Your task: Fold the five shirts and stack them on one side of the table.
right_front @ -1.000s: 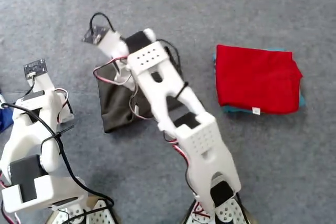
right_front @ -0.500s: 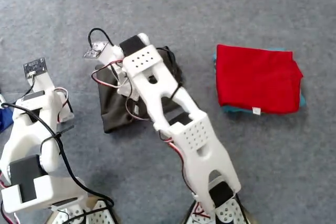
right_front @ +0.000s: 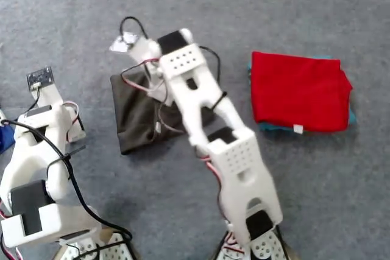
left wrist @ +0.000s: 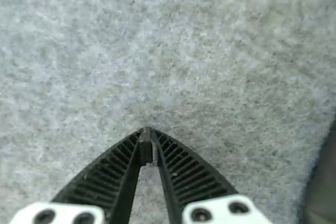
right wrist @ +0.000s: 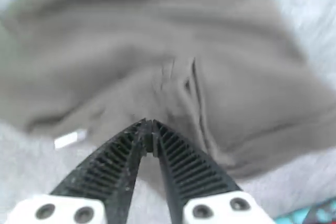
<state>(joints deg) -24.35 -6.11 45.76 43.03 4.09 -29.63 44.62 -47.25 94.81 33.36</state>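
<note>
folding looks finished: the right claw (right wrist: 148, 128), shut and empty, has swung across the dark shirt (right_front: 137, 120), which lies well left of the red pile (right_front: 298, 92), awaiting stacking there.

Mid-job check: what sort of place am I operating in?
Probably a robotics lab or workshop bench: a grey felt-covered table, two small white arms mounted at its near edge, and a folded red shirt and dark shirt laid out.

Robotics lab: grey felt tabletop (right_front: 341, 22), white arms (right_front: 237, 168), exposed wiring (right_front: 68, 178)
</note>
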